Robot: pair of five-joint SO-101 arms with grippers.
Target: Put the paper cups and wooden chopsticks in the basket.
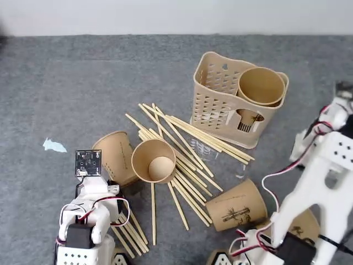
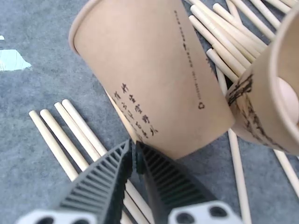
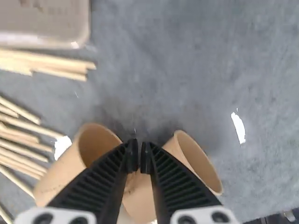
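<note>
**Paper cups [image 1: 116, 157] Lay Scattered, One Already Home**

Wooden chopsticks [image 1: 182, 149] sprawled across the middle of the high view among the fallen cups, while one cup [image 1: 261, 85] stood inside the basket [image 1: 212, 105] at upper right. The left gripper [image 2: 134, 156] hung clenched and empty just beside a toppled cup [image 2: 149, 79] at lower left. The right gripper [image 3: 135, 156] was likewise pinched shut above two cups [image 3: 96, 144] at lower right. Lifting a cup would likely mean spreading the jaws first, then pinching one rim wall.
</note>
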